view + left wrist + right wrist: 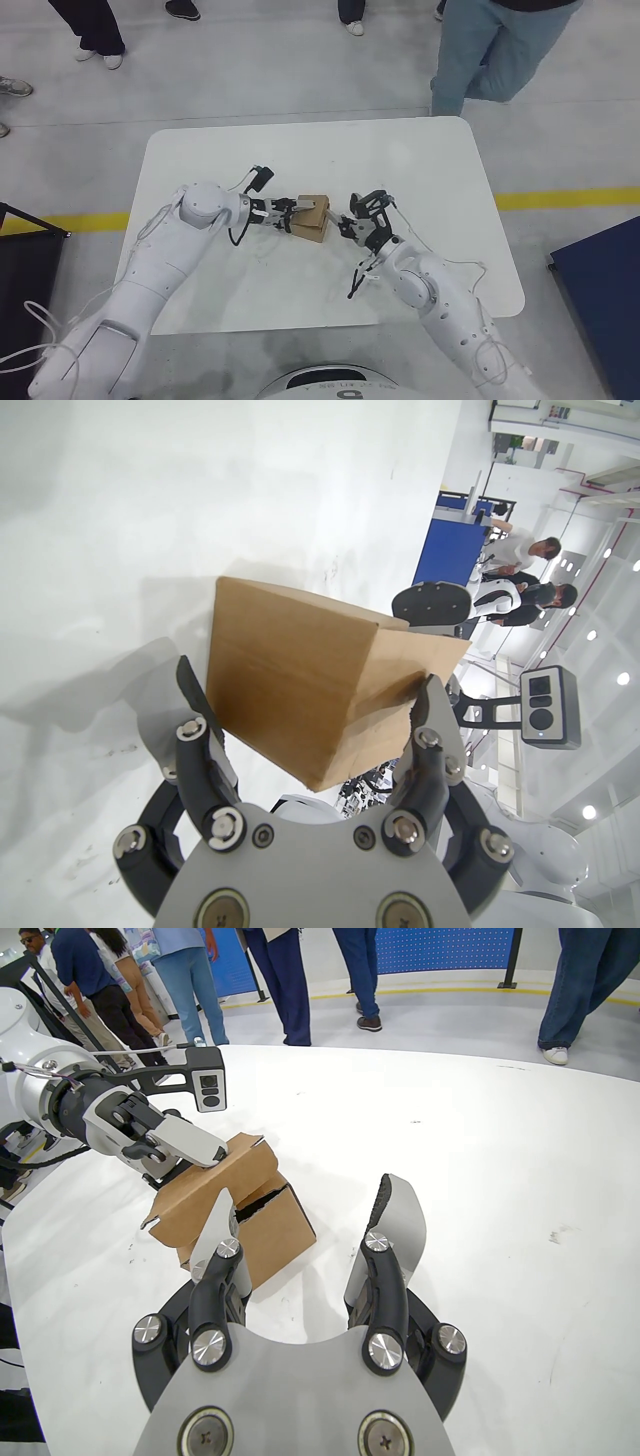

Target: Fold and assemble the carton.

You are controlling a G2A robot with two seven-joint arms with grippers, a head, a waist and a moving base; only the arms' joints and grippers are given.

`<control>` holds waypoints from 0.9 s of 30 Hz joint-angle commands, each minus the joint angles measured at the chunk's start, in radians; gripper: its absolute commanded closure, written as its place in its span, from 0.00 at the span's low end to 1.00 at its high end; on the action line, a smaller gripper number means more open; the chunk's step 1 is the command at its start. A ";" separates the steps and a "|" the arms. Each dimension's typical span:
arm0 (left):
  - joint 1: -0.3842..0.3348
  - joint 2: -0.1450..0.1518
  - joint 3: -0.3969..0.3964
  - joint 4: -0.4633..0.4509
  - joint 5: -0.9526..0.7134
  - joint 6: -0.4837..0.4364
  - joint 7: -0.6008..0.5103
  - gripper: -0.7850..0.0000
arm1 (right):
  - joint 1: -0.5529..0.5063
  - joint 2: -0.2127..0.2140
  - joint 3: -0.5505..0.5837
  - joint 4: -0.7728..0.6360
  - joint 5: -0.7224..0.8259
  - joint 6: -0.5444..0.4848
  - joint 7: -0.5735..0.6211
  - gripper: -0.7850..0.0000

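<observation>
**Top view.** Noting the carton (312, 217) on the white table (420, 170), just left of frame centre, with its long axis running roughly up and down the frame. Logging the left gripper (285, 212) at the carton's left side and the right gripper (350, 222) just beside its right side. Judging both arms about equally near, one on each side of that axis.

**Left wrist view.** Finding the left gripper (308, 680) straddling the carton (270, 660) at a wide span. Seeing one finger (192, 685) lying against a plain brown face and the other pressing on a flap edge. Reading this as an open hand around the cardboard. Noting a bottom corner of the carton pointing back toward the wrist.

**Right wrist view.** Recording the right gripper (306, 1193) part open and holding nothing. Placing the carton (272, 1228) ahead of it and off to one finger's side, not between the two. Seeing that finger overlap the cardboard, but not managing to tell contact from a near miss. Spotting one finger of the open left gripper (197, 1165) lying on the upper flap from the far side. Noting the top flaps only partly folded, with a ragged gap between them, so judging the assembly unfinished.

Judging the coming move as hinging on that offset. Expecting a sideways shift toward the left arm before the open fingers can bracket or press the loose flap.
</observation>
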 commanded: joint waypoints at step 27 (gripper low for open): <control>-0.035 -0.014 0.044 0.045 0.029 0.022 -0.028 0.00 | 0.029 -0.004 -0.004 0.028 -0.007 0.003 0.029 0.22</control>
